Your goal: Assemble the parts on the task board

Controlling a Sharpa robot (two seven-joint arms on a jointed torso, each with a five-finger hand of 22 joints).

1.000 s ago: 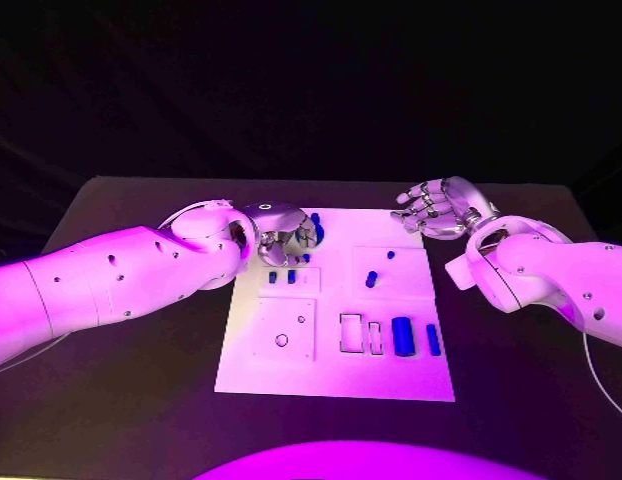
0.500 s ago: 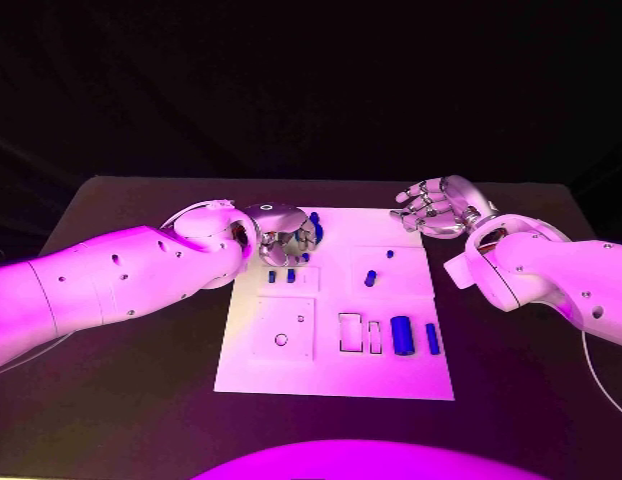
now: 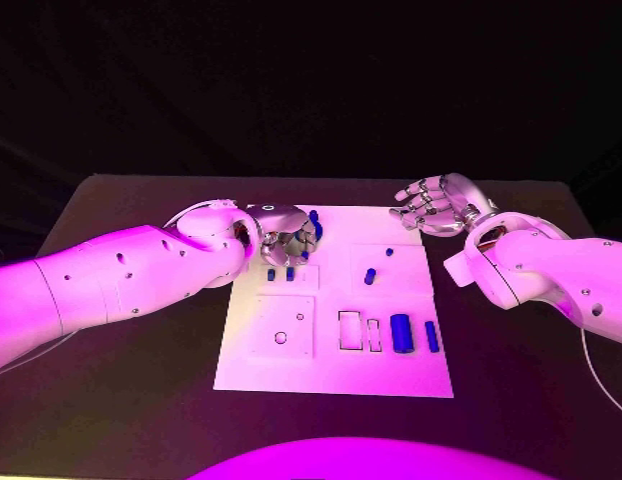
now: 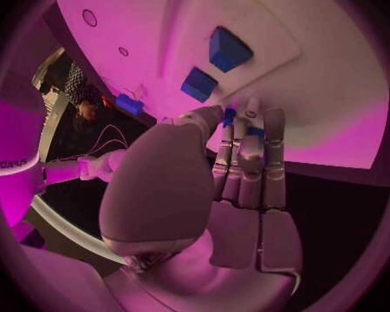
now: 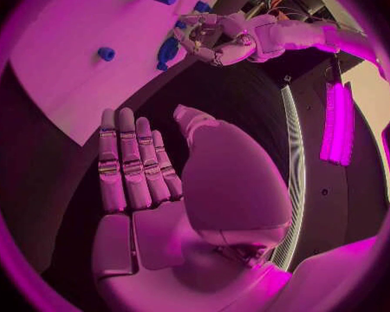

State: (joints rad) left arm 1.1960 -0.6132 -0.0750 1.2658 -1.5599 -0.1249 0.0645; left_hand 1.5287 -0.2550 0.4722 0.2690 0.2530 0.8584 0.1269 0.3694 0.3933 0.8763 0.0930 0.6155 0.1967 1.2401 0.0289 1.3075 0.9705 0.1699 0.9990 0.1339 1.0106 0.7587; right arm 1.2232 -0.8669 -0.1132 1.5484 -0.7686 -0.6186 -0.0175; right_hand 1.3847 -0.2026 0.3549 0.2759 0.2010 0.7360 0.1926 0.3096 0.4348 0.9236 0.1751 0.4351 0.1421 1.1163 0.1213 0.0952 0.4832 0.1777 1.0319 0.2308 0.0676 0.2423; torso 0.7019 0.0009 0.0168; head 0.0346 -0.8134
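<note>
**Left robot hand is closing on a blue part toward the board's far edge, pickup looks like it's up next**

Starting on the left: the left robot hand sits over the far-left corner of the task board, fingers curled in tight. In the left wrist view there's a small blue part at its fingertips, not yet gripped, so I'd say we're mid-grasp, part still on the board and fingers closing on it. Just past the fingers are two blue blocks standing in a raised panel of the board.

The board itself lies mid-counter, with more blue pieces toward its near-right corner.

The right robot hand hovers off the board's far-right corner, fingers apart, holding nothing.

Next move, my guess: close the fingers on the part and lift it, which takes careful alignment.
</note>
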